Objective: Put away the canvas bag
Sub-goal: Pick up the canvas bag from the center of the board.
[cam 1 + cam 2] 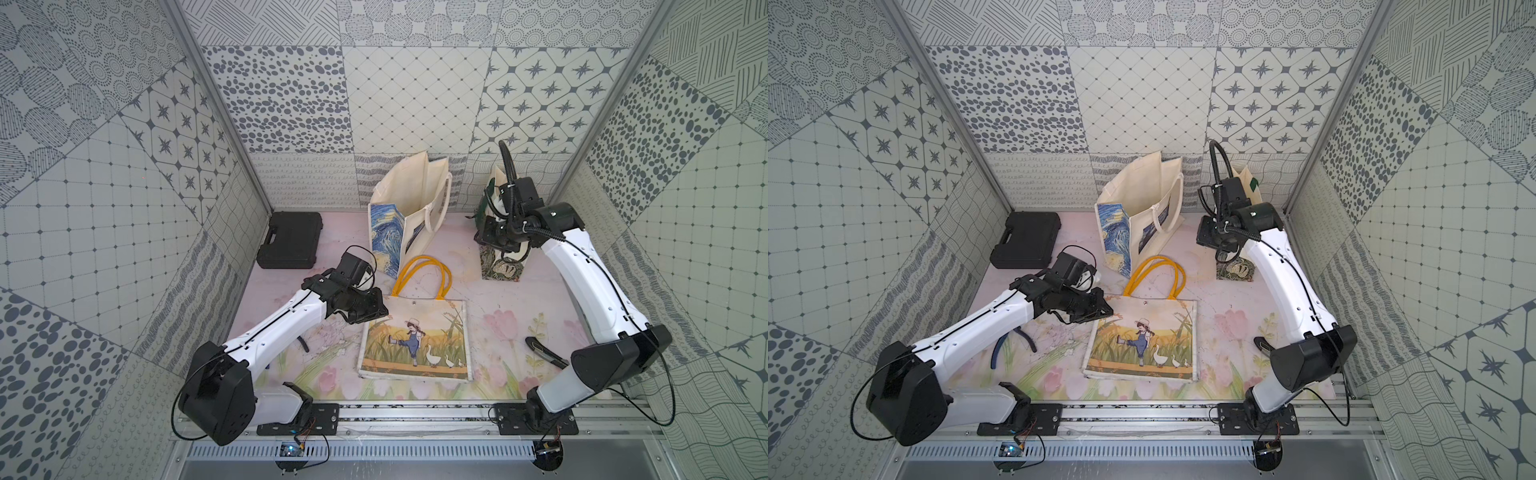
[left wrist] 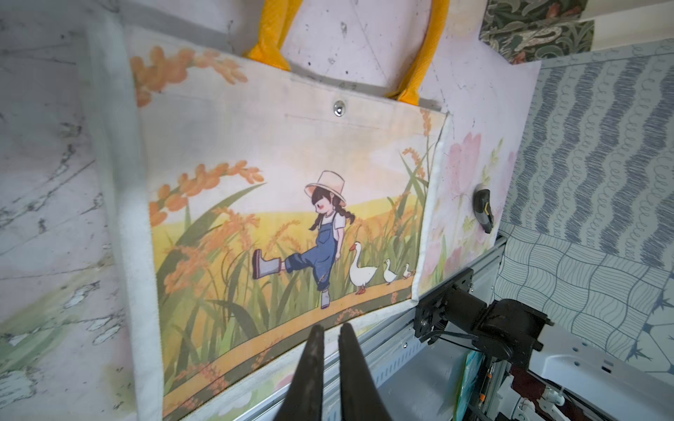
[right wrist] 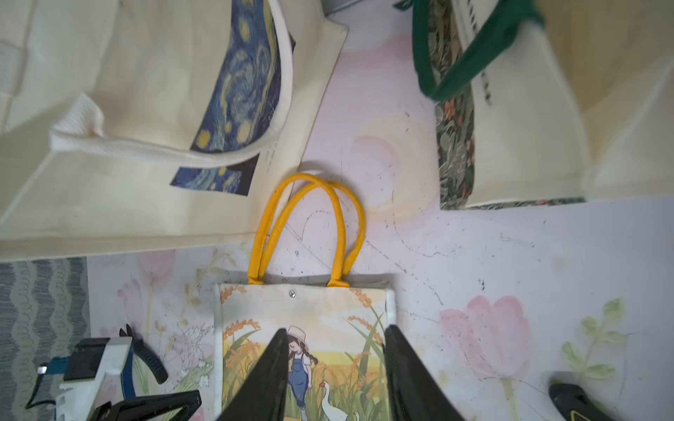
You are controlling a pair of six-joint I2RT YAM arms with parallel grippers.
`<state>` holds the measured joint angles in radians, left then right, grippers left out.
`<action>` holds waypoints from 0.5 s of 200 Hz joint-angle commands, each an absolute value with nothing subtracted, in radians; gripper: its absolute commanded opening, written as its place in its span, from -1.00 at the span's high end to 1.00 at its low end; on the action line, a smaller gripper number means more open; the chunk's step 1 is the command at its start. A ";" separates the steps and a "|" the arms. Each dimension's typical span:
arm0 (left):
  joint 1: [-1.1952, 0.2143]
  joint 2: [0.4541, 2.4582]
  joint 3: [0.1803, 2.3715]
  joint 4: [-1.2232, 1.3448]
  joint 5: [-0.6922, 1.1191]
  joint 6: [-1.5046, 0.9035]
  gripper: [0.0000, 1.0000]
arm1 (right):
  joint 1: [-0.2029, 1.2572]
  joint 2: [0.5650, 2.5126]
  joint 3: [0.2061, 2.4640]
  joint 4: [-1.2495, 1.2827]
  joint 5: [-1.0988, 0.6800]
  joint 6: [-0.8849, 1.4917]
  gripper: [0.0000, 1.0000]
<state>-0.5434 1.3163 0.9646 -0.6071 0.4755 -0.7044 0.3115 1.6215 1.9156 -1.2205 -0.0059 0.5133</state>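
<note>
Cream canvas bag, girl-and-geese print, yellow handles [image 1: 415,340]: lying flat | left gripper [image 2: 331,327]: narrowly parted, empty, at bag corner | right gripper [image 3: 335,328]: partly open, empty

Patterned grey walls [image 1: 395,104] — floral tabletop [image 1: 519,316]

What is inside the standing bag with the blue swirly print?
In a top view the blue-print bag stands open, showing only bare cream lining. Nothing sticks out. Its floor is hidden behind its own side wall, so small contents cannot be ruled out.
</note>
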 commanded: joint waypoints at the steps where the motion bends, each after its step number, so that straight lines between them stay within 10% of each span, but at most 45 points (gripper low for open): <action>1: -0.542 1.315 0.988 -0.511 0.590 -0.665 0.69 | 0.290 1.743 2.069 -1.325 0.059 0.410 0.09; 74: -0.542 1.417 1.012 -0.459 0.581 -0.675 0.79 | 0.186 2.337 2.979 -1.549 0.192 0.304 0.05; 100: -0.541 1.452 1.057 -0.492 0.579 -0.634 0.80 | 0.159 2.357 2.929 -1.436 0.198 0.291 0.04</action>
